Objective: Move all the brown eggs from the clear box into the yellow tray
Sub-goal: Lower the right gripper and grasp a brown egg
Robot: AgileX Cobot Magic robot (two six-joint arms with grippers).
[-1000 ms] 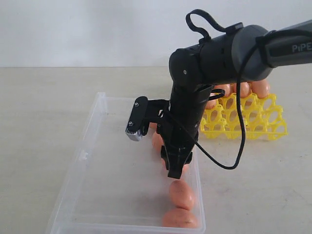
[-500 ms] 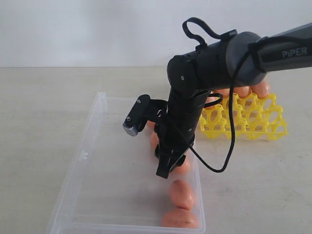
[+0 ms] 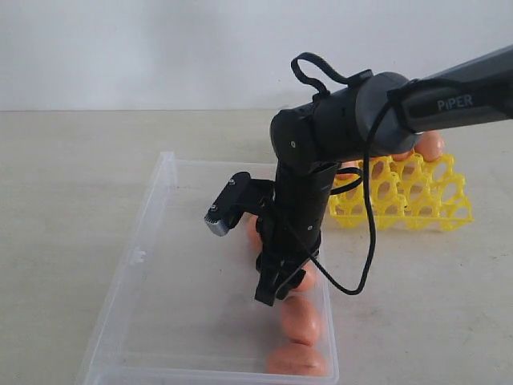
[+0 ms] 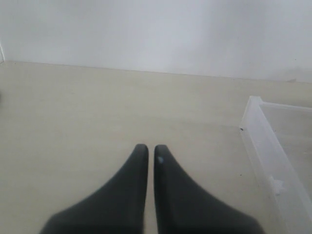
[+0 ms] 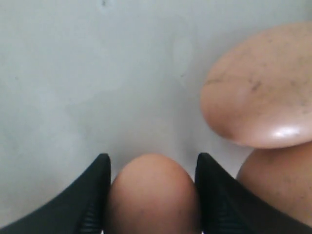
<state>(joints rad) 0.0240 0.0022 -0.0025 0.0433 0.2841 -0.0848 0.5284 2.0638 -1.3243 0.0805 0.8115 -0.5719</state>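
Note:
The clear box (image 3: 132, 265) lies on the table, its corner also in the left wrist view (image 4: 265, 146). Along its right wall lie loose brown eggs (image 3: 299, 318), (image 3: 295, 359). My right gripper (image 3: 276, 293) reaches down into the box, and its fingers press both sides of one brown egg (image 5: 153, 195). Two more eggs (image 5: 258, 87) lie just beside it. The yellow tray (image 3: 409, 196) stands behind the arm with eggs (image 3: 430, 144) in its back row. My left gripper (image 4: 151, 148) hovers shut and empty over bare table, outside the box.
The black right arm (image 3: 337, 128) and its cable hide part of the tray and the box's far right corner. A white wall (image 3: 160, 48) closes off the back of the beige table (image 3: 64, 200).
The right arm has moved lower inside the box, with its gripper tip now nearer the box floor. The loose eggs by the front wall have not moved.

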